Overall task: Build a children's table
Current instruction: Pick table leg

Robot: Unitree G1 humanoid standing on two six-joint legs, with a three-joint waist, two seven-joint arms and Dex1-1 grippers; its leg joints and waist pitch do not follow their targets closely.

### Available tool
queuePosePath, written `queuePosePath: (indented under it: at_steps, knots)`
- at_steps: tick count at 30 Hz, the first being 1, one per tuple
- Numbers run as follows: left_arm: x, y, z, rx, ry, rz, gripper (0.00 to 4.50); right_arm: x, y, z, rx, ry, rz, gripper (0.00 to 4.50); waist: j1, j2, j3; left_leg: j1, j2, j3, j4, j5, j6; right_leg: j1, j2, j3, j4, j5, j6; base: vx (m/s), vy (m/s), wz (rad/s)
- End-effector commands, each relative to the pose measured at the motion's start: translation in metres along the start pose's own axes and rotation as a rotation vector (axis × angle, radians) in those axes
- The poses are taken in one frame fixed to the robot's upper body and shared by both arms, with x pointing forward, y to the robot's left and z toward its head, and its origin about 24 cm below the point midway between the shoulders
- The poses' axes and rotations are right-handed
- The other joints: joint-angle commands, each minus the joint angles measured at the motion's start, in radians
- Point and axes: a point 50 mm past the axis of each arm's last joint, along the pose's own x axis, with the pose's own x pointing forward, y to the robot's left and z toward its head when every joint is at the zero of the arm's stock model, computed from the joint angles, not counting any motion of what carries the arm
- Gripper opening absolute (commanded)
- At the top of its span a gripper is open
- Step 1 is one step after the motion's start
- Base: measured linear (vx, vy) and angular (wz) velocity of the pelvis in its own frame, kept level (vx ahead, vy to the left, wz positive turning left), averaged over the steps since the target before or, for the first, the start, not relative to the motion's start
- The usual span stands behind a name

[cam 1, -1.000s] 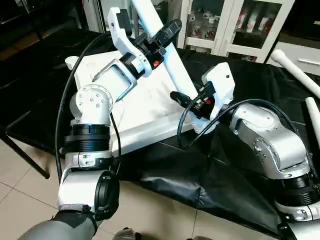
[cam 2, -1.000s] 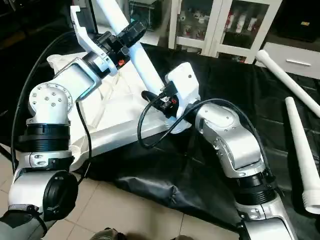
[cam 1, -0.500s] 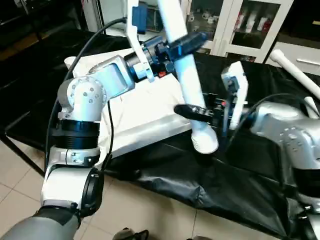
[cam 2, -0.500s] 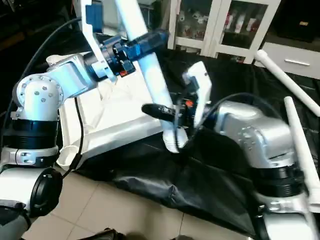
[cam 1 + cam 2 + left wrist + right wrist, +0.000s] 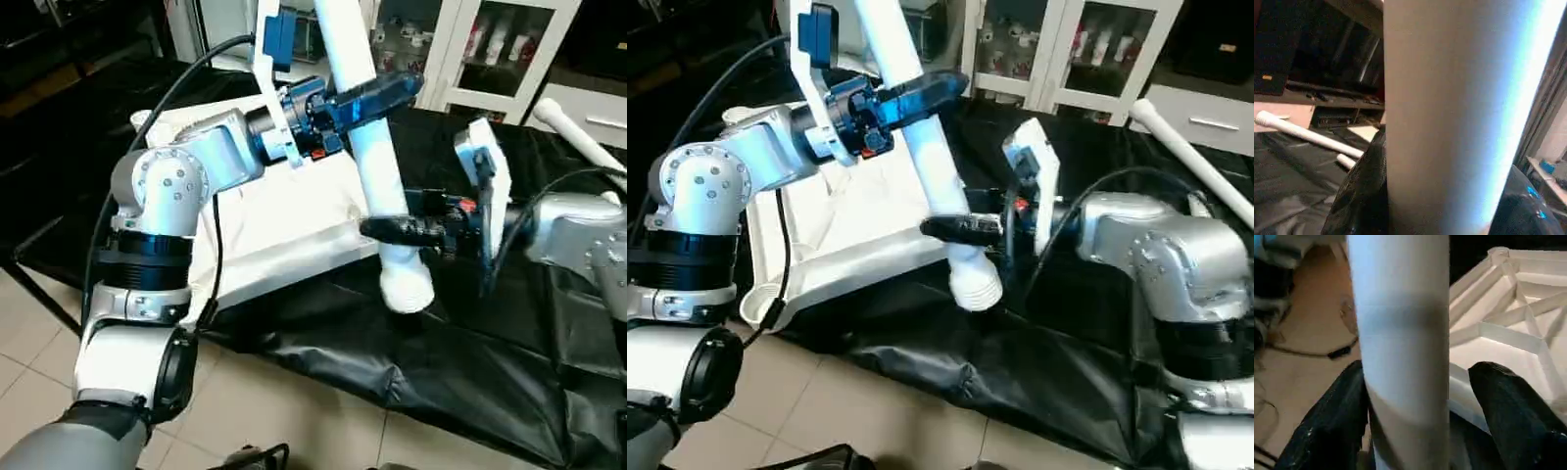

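Nearest you, floor: beige tiles (image 5: 294, 421) run under the front edge of the work surface.
Work surface: the black-covered tabletop (image 5: 441, 362) carries everything; its cover is creased and hangs over the near edge.
Held part: the long white tapered tube leg (image 5: 377, 166) stands tilted, its top leaning to your left and passing out of the top of the head view. Its open round lower end hangs just above the black cover, just beside the near edge of the panel.
Right gripper (image 5: 392, 232): released. Your two black fingers straddle the lower part of the leg; in the right wrist view one finger (image 5: 1327, 421) lies against the tube, and the other stands off it with a gap.
Left gripper (image 5: 387, 93): clenched on the same leg higher up, with a finger (image 5: 1359, 196) pressed to each side of the tube.
Panel: the white square plastic table panel (image 5: 284, 211) lies ribbed side up on the cover behind the leg, to your left, with a round socket at its corner.
Spare part: another white tube leg (image 5: 578, 137) lies on the cover at your far right.
Background: a white glass-door cabinet (image 5: 490, 39) stands beyond the tabletop.
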Motion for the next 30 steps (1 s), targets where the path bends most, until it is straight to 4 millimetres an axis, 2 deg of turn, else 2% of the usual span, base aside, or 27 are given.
queuePosePath:
  at_steps: [1, 6, 14, 16, 20, 21, 25, 27, 30]
  knots:
    - [0.002, -0.003, 0.006, 0.03, 0.011, -0.021, 1.72, 0.003, 0.001, -0.005, -0.028, 0.029, -0.012, 3.39, 0.001, -0.016, -0.077, 0.021, 0.064, -0.024, -0.071, -0.06, 0.023, 0.054, -0.082, 0.038, -0.064, -0.099, -0.252, 0.0, 0.0, 0.0]
    - [0.002, -0.003, 0.005, 0.056, 0.036, -0.024, 1.72, 0.01, 0.002, -0.009, -0.044, 0.051, -0.012, 3.39, -0.001, -0.016, -0.078, 0.023, 0.065, -0.025, -0.071, -0.068, 0.022, 0.054, -0.082, 0.038, -0.064, -0.116, -0.257, 0.0, 0.0, 0.0]
    - [0.004, -0.005, 0.001, 0.074, 0.09, -0.063, 1.72, 0.024, 0.006, -0.022, -0.037, 0.128, 0.004, 3.39, -0.002, -0.015, -0.078, 0.023, 0.065, -0.025, -0.072, -0.062, 0.024, 0.053, -0.081, 0.038, -0.061, -0.093, -0.263, 0.0, 0.0, 0.0]
    - [0.005, -0.005, -0.001, 0.089, 0.124, -0.072, 1.72, 0.027, 0.006, -0.022, -0.032, 0.141, 0.009, 3.39, -0.003, -0.018, -0.078, 0.023, 0.066, -0.025, -0.072, -0.066, 0.022, 0.053, -0.081, 0.038, -0.062, -0.1, -0.26, 0.0, 0.0, 0.0]
    - [0.006, -0.005, -0.003, 0.095, 0.139, -0.079, 1.72, 0.029, 0.006, -0.021, -0.025, 0.138, 0.014, 3.39, -0.002, -0.017, -0.078, 0.023, 0.066, -0.025, -0.072, -0.062, 0.02, 0.054, -0.083, 0.038, -0.061, -0.103, -0.259, 0.0, 0.0, 0.0]
    - [0.006, -0.006, -0.003, 0.097, 0.141, -0.084, 1.72, 0.03, 0.007, -0.021, -0.02, 0.138, 0.024, 3.12, -0.001, -0.019, -0.079, 0.023, 0.066, -0.025, -0.072, -0.059, 0.02, 0.054, -0.082, 0.038, -0.06, -0.093, -0.26, 0.0, 0.0, 0.0]
    - [0.008, -0.006, -0.004, 0.103, 0.154, -0.092, 1.72, 0.031, 0.008, -0.023, -0.011, 0.145, 0.038, 2.99, -0.001, -0.019, -0.079, 0.022, 0.066, -0.025, -0.071, -0.053, 0.025, 0.055, -0.082, 0.038, -0.057, -0.081, -0.264, 0.0, 0.0, 0.0]
    - [0.009, -0.007, -0.005, 0.106, 0.16, -0.103, 1.72, 0.031, 0.009, -0.025, -0.005, 0.156, 0.047, 2.71, -0.001, -0.019, -0.079, 0.022, 0.066, -0.024, -0.07, -0.049, 0.028, 0.054, -0.083, 0.039, -0.058, -0.082, -0.263, 0.0, 0.0, 0.0]
    - [0.009, -0.007, -0.004, 0.109, 0.16, -0.104, 1.72, 0.032, 0.009, -0.026, 0.001, 0.161, 0.054, 2.53, -0.001, -0.019, -0.079, 0.023, 0.066, -0.025, -0.071, -0.054, 0.027, 0.054, -0.082, 0.038, -0.059, -0.091, -0.263, 0.0, 0.0, 0.0]
